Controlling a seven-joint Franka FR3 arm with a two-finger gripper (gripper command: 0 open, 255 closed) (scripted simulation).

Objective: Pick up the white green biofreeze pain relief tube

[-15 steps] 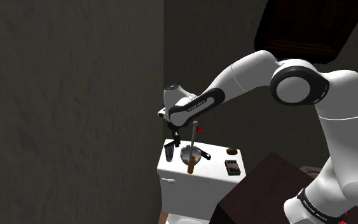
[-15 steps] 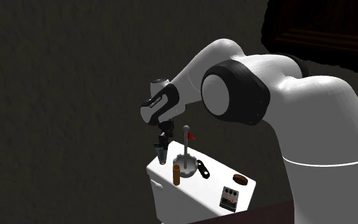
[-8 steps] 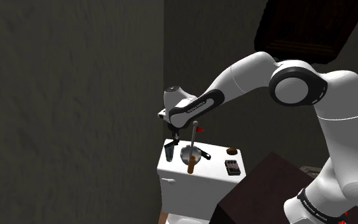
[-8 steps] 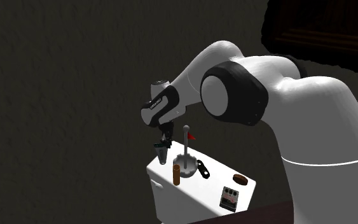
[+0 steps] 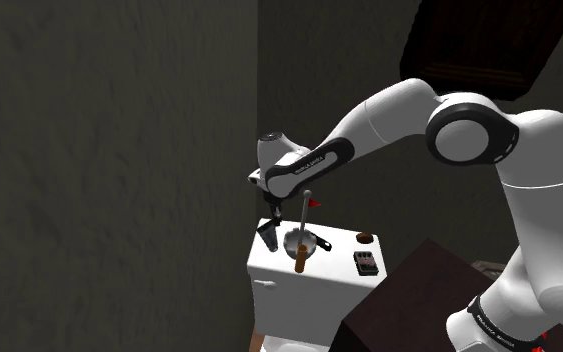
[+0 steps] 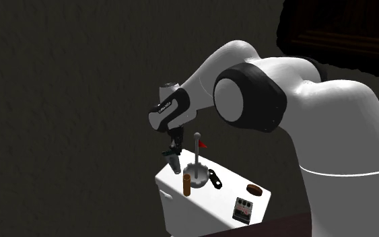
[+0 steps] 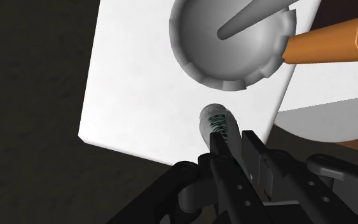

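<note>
Now the tube (image 7: pixel 217 124) sits clasped between the black fingers of the gripper (image 7: pixel 232 141), which are drawn narrow about its body. It hangs over the far corner of the white block (image 5: pixel 319 275), at the shoulder view's left. A second ago it stood upright on that corner. Since then it has risen a little and tipped, though I cannot tell if it is fully clear of the top. The grey scalloped bowl (image 7: pixel 234 51) and orange handle (image 7: pixel 330 41) lie near, on its right, undisturbed. I judge the grasp has taken and the lift has just begun.
</note>
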